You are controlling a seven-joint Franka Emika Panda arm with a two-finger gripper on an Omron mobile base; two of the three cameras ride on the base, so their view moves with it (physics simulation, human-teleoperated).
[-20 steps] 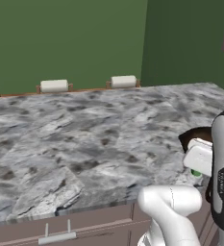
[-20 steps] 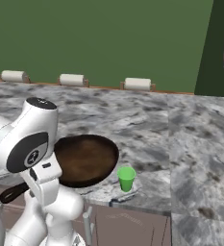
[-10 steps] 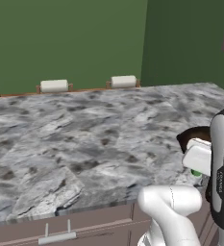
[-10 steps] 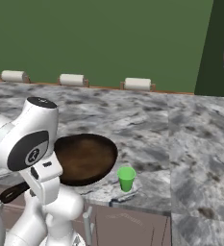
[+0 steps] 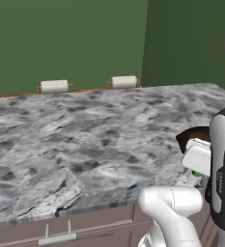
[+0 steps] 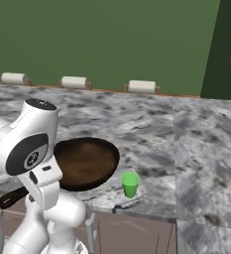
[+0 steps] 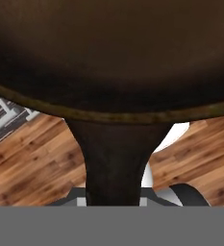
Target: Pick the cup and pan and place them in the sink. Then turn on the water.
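Observation:
The pan [image 6: 86,161], a round dark brown skillet, is held up in my gripper out over the front edge of the marble counter [image 6: 151,129], and its short handle [image 6: 10,198] points toward the robot. In the hand view the pan's handle [image 7: 116,158] runs straight down into my gripper [image 7: 116,194], which is shut on it, with wood floor showing underneath. The small green cup [image 6: 130,184] stands upright on the counter just right of the pan, apart from it. From the left base view the pan [image 5: 197,135] and a sliver of the cup [image 5: 196,173] peek out behind the arm. The sink is out of view.
Three white rolls [image 6: 14,78] [image 6: 74,82] [image 6: 142,87] line the counter's back edge against the green wall. Cabinet fronts with handles [image 5: 57,235] run below the counter edge. My white arm [image 6: 25,144] stands close in front of the pan.

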